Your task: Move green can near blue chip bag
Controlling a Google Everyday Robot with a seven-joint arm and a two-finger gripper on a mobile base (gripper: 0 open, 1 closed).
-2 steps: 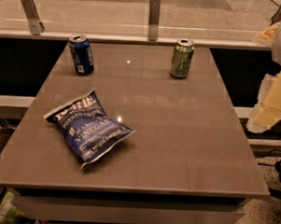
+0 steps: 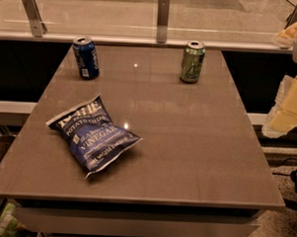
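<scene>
Your count: two cans at the far edge of the counter point(image 2: 197, 142), one green can point(image 2: 192, 62) and one dark blue can point(image 2: 86, 57). One blue chip bag point(image 2: 92, 134) toward the left edge. One gripper point(image 2: 288, 108), beyond the right edge.

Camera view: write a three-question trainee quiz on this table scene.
1. True or false: the small pale green drink can stands upright on the brown table.
2. Which is nearer the crinkled dark blue foil chip bag: A) the green can, B) the dark blue can?
3. Fill in: the gripper hangs beyond the table's ____ edge as seen in the view.
Key: 1 true; 2 B; 3 right.
</scene>
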